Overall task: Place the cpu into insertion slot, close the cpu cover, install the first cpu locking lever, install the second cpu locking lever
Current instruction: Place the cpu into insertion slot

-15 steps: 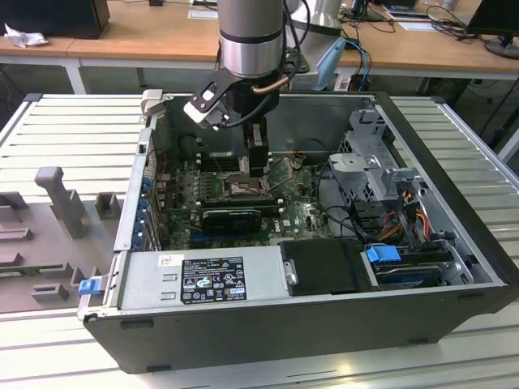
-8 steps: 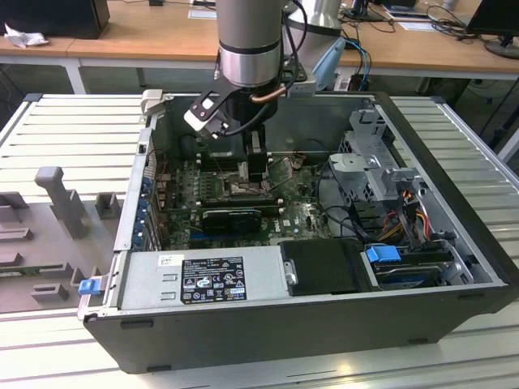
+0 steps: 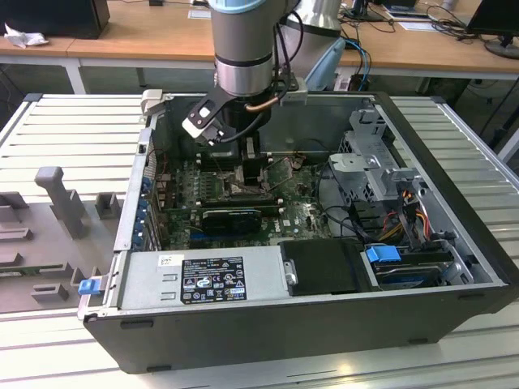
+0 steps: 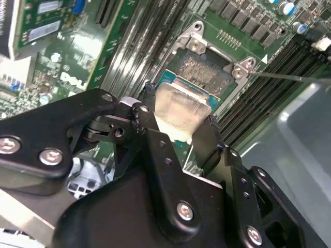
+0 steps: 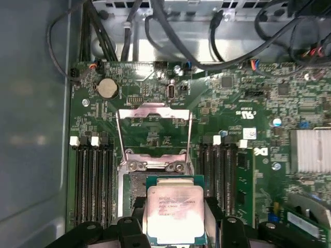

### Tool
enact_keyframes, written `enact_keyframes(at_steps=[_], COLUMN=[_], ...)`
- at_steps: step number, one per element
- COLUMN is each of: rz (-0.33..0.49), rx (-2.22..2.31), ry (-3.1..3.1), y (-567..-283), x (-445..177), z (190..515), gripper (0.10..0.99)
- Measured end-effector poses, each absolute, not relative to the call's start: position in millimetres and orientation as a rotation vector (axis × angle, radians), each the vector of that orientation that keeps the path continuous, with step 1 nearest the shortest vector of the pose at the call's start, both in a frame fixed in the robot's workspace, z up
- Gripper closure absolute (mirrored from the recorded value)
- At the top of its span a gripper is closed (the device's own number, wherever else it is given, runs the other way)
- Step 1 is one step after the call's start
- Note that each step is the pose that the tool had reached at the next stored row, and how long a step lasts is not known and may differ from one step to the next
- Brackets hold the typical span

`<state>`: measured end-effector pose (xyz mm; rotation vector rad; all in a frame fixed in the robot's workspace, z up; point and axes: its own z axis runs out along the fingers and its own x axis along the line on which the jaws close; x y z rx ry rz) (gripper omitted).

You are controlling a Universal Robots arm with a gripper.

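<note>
Pincer (image 4: 180, 120) clamped on cpu (image 5: 173, 209): flat, face up, edges parallel to insertion slot (image 4: 204, 70).

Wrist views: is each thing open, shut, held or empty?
cpu: gripped, not seated yet.
gripper: shut on the cpu.
insertion slot: uncovered, contacts bare.
cpu cover: flipped open, standing up.

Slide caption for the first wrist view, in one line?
Gripper holds the cpu at the insertion slot, with the cpu cover swung open.
</note>
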<state>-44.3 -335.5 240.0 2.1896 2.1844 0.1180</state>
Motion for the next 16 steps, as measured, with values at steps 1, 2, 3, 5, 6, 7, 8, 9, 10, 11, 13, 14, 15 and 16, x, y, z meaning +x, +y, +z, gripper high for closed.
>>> enact_keyframes(at_steps=[1, 2, 3, 5, 6, 7, 8, 9, 10, 11, 13, 14, 15, 16], rz=[0.118, 0.118, 0.118, 0.118, 0.117, 0.117, 0.116, 0.115, 0.113, 0.112, 0.112, 0.112, 0.112, 0.112], rx=[2.189, 2.189, 2.189, 2.189, 2.189, 2.192, 2.196, 2.201, 2.205, 2.204, 2.205, 2.205, 2.205, 2.205], ry=[2.185, 2.185, 2.185, 2.185, 2.184, 2.181, 2.176, 2.17, 2.165, 2.165, 2.165, 2.164, 2.165, 2.165], y=[-334.9, -334.3, -331.8, -327.9, -326.2, -324.2, -323.6, -323.3, -323.0, -323.0, -322.9, -322.7, -321.9, -321.4], x=[-46.0, -47.2, -48.4, -48.7, -48.8, -48.9, -48.9, -49.1, -49.2, -49.2, -49.3, -49.5, -49.5, -49.5], z=[237.8, 235.9, 232.0, 227.3, 225.1, 222.0, 220.1, 218.1, 214.9, 212.4, 209.1, 207.9, 206.3, 205.6], gripper=[0.557, 0.557, 0.557, 0.557, 0.557, 0.557, 0.557, 0.557, 0.557, 0.557, 0.557, 0.557, 0.557, 0.557])
